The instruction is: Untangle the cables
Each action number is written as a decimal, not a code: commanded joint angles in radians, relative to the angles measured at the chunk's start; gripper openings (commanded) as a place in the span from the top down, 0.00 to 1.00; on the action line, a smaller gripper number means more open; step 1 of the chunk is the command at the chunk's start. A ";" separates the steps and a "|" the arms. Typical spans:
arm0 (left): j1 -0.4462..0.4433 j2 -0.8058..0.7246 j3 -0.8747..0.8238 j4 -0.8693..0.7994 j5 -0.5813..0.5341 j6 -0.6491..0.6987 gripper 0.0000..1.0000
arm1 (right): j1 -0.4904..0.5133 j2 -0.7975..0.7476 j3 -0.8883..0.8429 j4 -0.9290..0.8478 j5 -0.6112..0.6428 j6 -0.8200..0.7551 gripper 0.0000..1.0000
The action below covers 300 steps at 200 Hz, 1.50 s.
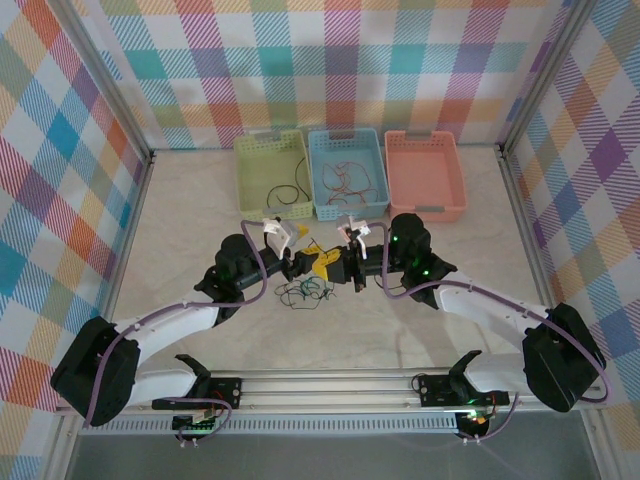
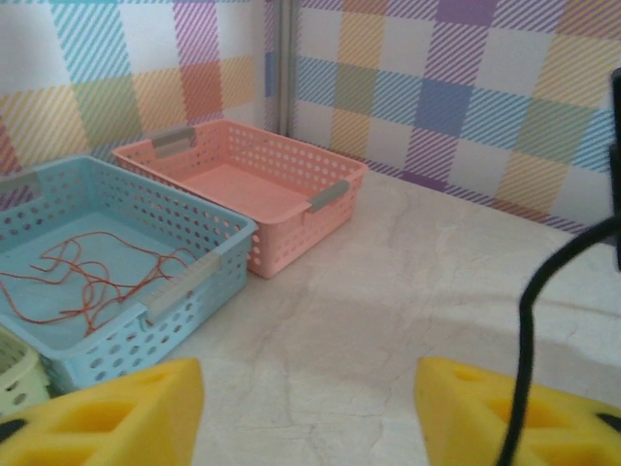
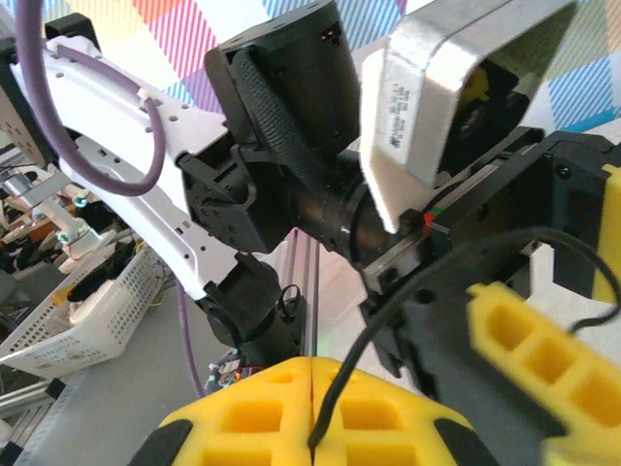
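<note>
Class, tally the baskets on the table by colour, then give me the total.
green basket: 1
blue basket: 1
pink basket: 1
Total: 3

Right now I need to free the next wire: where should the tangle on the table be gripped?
Probably an outer loop on the near edge of the tangle, coming straight down: it lies flat on the table, and the left gripper and right gripper crowd its far side.
</note>
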 commanded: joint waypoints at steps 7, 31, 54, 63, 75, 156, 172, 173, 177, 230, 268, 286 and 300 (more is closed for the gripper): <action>-0.011 0.029 0.038 0.078 -0.085 -0.014 0.48 | 0.001 0.015 0.039 0.011 -0.060 0.008 1.00; -0.011 0.054 0.042 0.116 -0.169 -0.038 0.50 | 0.003 0.032 0.046 0.015 -0.077 0.014 1.00; -0.010 0.082 0.072 0.114 -0.204 -0.047 0.50 | 0.007 0.053 0.056 0.016 -0.104 0.019 1.00; -0.011 0.095 0.082 0.112 -0.211 -0.049 0.49 | 0.009 0.061 0.062 0.013 -0.116 0.021 1.00; -0.011 0.112 0.092 0.119 -0.244 -0.060 0.48 | 0.015 0.071 0.069 0.009 -0.130 0.022 1.00; -0.010 0.218 0.173 0.117 -0.415 -0.066 0.40 | 0.043 0.087 0.098 -0.051 -0.173 -0.018 1.00; -0.010 0.227 0.179 0.124 -0.396 -0.070 0.39 | 0.044 0.085 0.099 -0.050 -0.178 -0.018 1.00; -0.010 0.228 0.178 0.124 -0.397 -0.070 0.39 | 0.044 0.085 0.099 -0.051 -0.178 -0.017 1.00; -0.010 0.229 0.181 0.124 -0.397 -0.075 0.39 | 0.044 0.084 0.098 -0.048 -0.180 -0.018 1.00; -0.010 0.238 0.209 0.084 -0.408 -0.073 0.39 | 0.052 0.087 0.103 -0.046 -0.215 -0.017 1.00; -0.001 0.264 0.246 0.021 -0.441 -0.066 0.43 | 0.067 0.058 0.114 -0.060 -0.258 -0.012 1.00; 0.009 0.274 0.259 0.005 -0.441 -0.065 0.42 | 0.087 0.040 0.133 -0.099 -0.291 -0.021 1.00; 0.019 0.281 0.269 -0.006 -0.438 -0.068 0.43 | 0.105 0.024 0.148 -0.154 -0.303 -0.053 1.00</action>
